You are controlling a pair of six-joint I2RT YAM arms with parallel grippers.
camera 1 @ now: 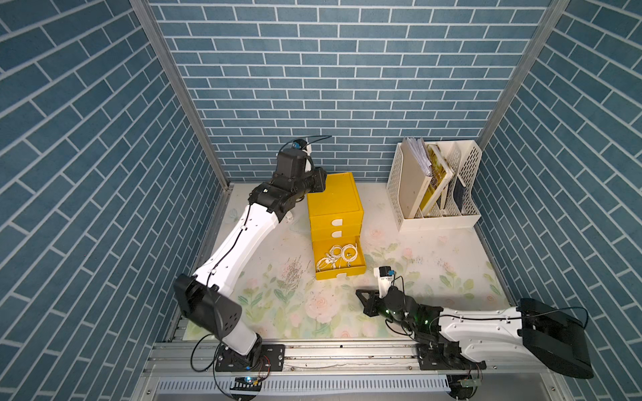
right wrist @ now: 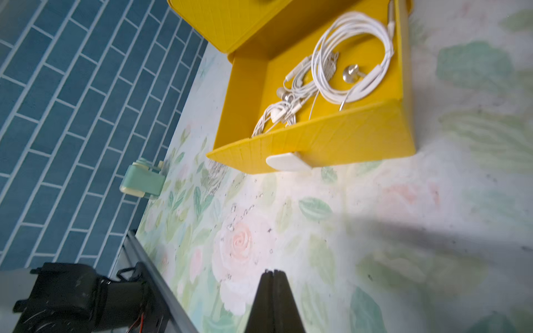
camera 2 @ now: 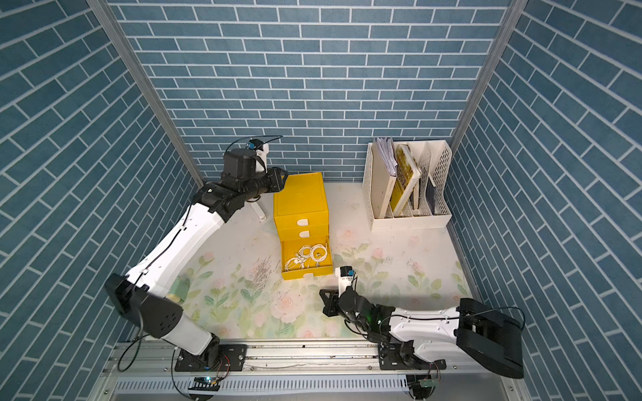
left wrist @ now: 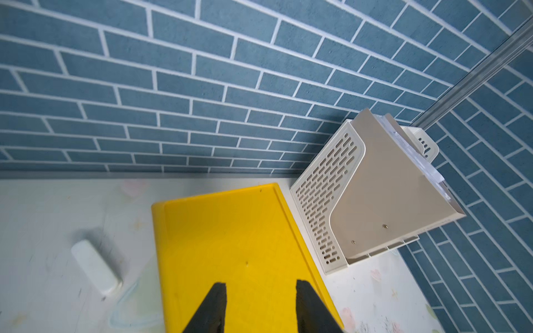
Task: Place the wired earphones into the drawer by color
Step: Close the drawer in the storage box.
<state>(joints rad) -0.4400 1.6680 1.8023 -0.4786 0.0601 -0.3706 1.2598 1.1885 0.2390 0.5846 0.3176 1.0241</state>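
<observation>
A yellow three-drawer cabinet (camera 1: 335,198) stands at the back middle of the floral table. Its bottom drawer (camera 1: 342,272) is pulled out, and white wired earphones (camera 1: 335,257) lie coiled inside it, also clear in the right wrist view as white wired earphones (right wrist: 346,72). The two upper drawers are closed. No black or pink earphones show. My left gripper (left wrist: 261,284) hovers over the cabinet's top, open with nothing between its fingers. My right gripper (right wrist: 272,271) is shut and empty, low over the table in front of and to the right of the open drawer, seen in a top view as the right gripper (camera 1: 358,292).
A white perforated file rack (camera 1: 437,187) with books stands at the back right. A small white bar (left wrist: 96,266) lies on the table left of the cabinet. A mint-green object (right wrist: 141,181) sits by the left wall. Blue brick walls close three sides.
</observation>
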